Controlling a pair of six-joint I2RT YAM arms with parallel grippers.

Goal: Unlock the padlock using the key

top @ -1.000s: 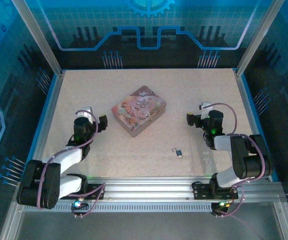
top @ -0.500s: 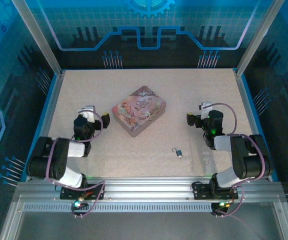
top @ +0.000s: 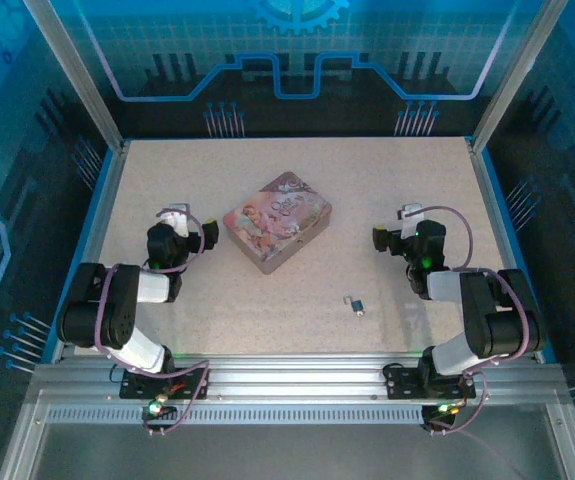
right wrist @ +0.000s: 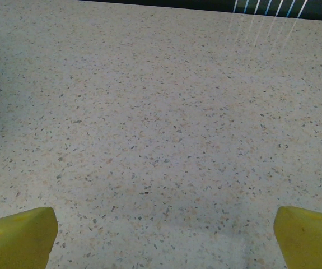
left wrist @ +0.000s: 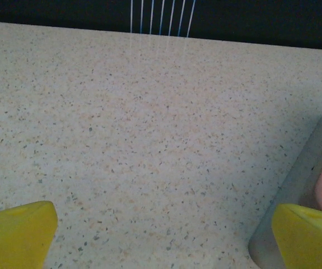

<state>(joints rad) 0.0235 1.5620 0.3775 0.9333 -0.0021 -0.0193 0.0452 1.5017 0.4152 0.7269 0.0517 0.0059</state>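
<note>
Left gripper [left wrist: 161, 235] and right gripper [right wrist: 161, 235] gape wide, empty, well apart from the padlock [top: 356, 306].
You could skid that tiny padlock across the table [top: 267, 300]; the key can't be told from it.

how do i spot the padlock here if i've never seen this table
Find the pink illustrated tin in the middle of the table. From its near corner, look right and toward the near edge: the padlock lies there on the bare surface. It is a tiny metallic speck, far smaller than the tin.

Pink illustrated tin [top: 277, 221] — flat, askew — at the middle of the speckled beige tabletop [top: 367, 180]
</note>
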